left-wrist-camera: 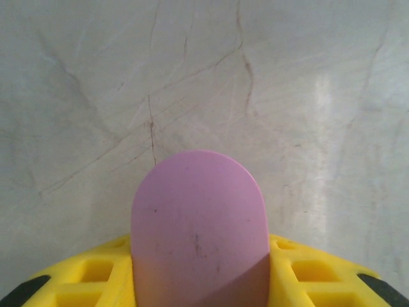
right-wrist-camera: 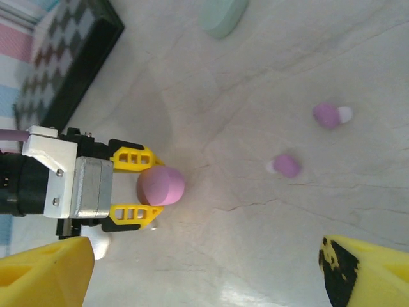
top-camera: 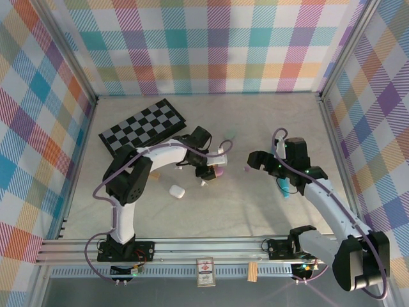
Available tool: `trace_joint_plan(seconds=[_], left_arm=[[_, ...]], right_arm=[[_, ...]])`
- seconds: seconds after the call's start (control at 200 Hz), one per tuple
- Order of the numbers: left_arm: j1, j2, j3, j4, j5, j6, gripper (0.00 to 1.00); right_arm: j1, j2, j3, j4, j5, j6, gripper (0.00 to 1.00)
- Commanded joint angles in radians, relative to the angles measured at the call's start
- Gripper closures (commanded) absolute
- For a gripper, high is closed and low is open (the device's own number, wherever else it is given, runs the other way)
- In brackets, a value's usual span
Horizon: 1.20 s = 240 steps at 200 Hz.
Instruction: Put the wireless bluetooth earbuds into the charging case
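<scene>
"Top external view first: is any writing legible?"

"A small printed card [top-camera: 204,272] stands on the front rail [top-camera: 70,251]. Its print is too small to read."

"And the setting?"

"A pale, stone-like table [top-camera: 255,220], crossed by fine dark veins. It is enclosed on three sides by walls [top-camera: 211,45] of pastel plaid, with metal posts at the corners. A black-and-grey checkerboard [top-camera: 144,125] lies at the far left."

"How does the left gripper stand?"

"The left gripper [right-wrist-camera: 156,187] is closed on the pink case [right-wrist-camera: 167,184]. Its yellow fingers [left-wrist-camera: 89,281] press the case's two sides. In the left wrist view, the case's rounded end juts beyond the fingertips."

"The right gripper?"

"The right gripper [right-wrist-camera: 204,275] stands wide open with nothing between its fingers. It faces the left gripper across the middle of the table."

"Where are the earbuds?"

"In the right wrist view, two purple earbuds [right-wrist-camera: 285,165] lie loose on the bare table. They are apart from one another and outside the pink case, off to its side. One has a pale tip. From above, one bud lies just beside the right gripper's fingers."

"Other objects?"

"A mint case [right-wrist-camera: 222,16] lies beyond the buds. A white case [top-camera: 176,191] sits near the left arm, and a teal pen [top-camera: 283,187] lies beside the right arm."
</scene>
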State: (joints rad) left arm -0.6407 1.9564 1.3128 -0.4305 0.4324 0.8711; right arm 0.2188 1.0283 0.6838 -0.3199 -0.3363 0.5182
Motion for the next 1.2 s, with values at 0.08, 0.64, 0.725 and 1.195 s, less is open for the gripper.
trace_joint_plan(seconds=[0.08,0.64,0.725,1.195], left_arm=[[-0.008,-0.162,-0.085,0.144,0.080,-0.068,0.60],[-0.010,-0.370,-0.251,0.348,0.181,-0.136,0.60],[-0.011,-0.382,-0.253,0.346,0.185,-0.136,0.60],[-0.011,-0.438,-0.272,0.357,0.234,-0.131,0.60]], right_arm=[[-0.008,-0.018,-0.021,0.087,-0.225,0.104,0.09],[0.061,0.019,-0.071,0.407,-0.461,0.408,0.13],[0.089,0.039,-0.063,0.436,-0.454,0.421,0.13],[0.188,0.212,-0.003,0.542,-0.433,0.482,0.26]])
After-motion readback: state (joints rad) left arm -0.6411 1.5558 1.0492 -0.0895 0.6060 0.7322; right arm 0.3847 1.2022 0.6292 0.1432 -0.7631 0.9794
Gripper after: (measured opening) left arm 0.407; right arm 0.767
